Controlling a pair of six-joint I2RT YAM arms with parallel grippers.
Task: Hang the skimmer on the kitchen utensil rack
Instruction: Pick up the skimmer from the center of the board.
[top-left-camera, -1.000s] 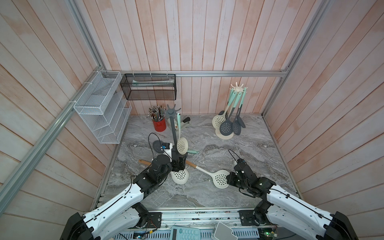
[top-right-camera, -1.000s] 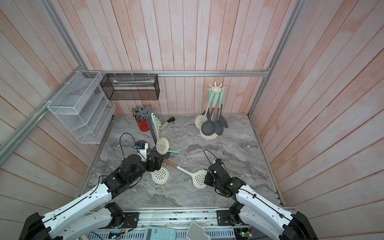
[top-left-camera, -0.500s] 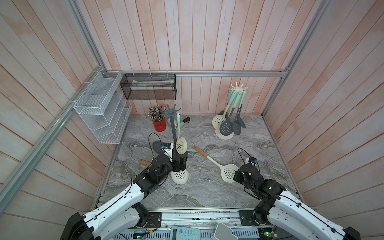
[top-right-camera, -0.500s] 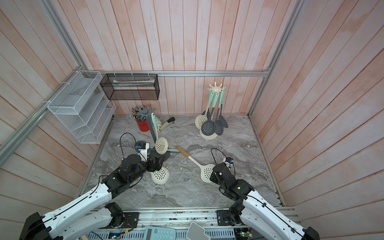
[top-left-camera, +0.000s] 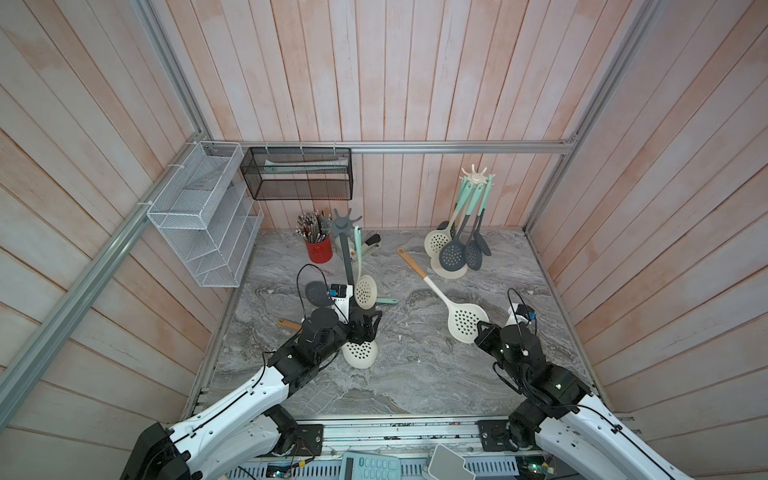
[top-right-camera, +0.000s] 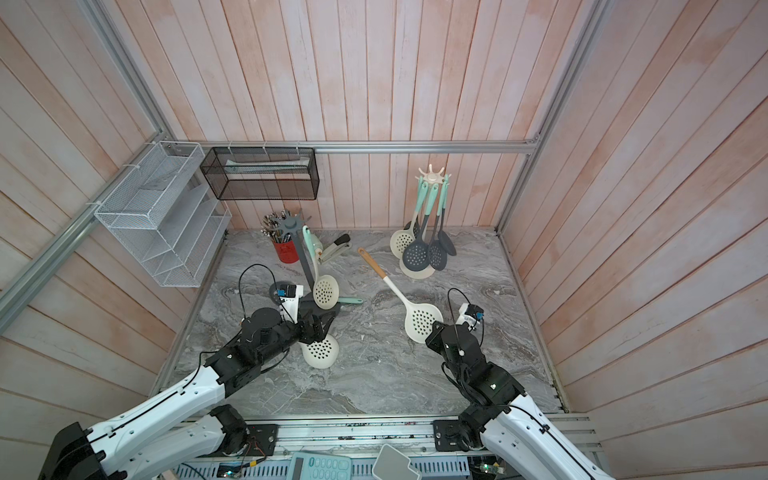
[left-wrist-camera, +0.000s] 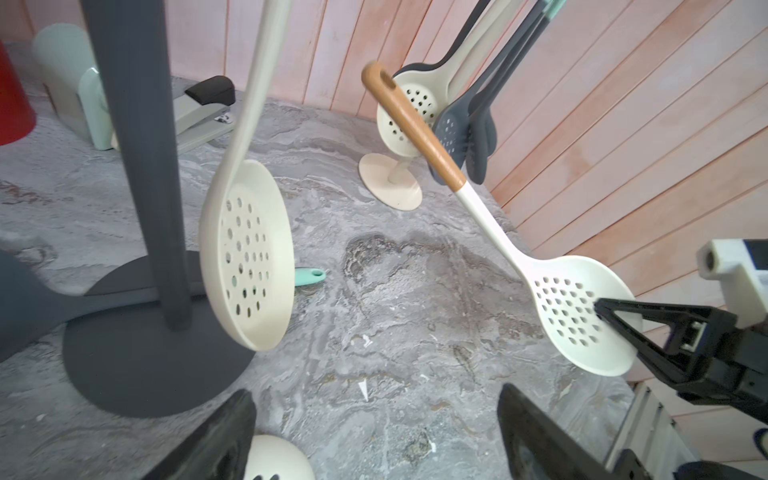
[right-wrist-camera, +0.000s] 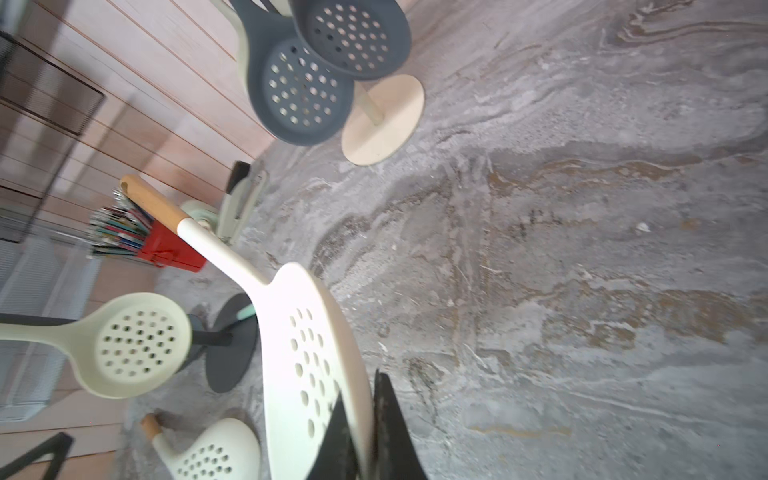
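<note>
Over marble tabletop (top-left-camera: 415, 374), cream perforated skimmer (top-left-camera: 462, 319), wooden-tipped handle, bowl in clamped right claw (top-left-camera: 478, 329); left claw (top-left-camera: 366, 326) agape.

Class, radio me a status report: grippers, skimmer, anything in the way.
Right gripper shut on skimmer head, skimmer aloft. Left gripper open over second skimmer by dark rack base. One hung skimmer on that rack.

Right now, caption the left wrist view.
Right gripper holds white wooden-handled skimmer by its bowl, near dark grey utensil rack.
</note>
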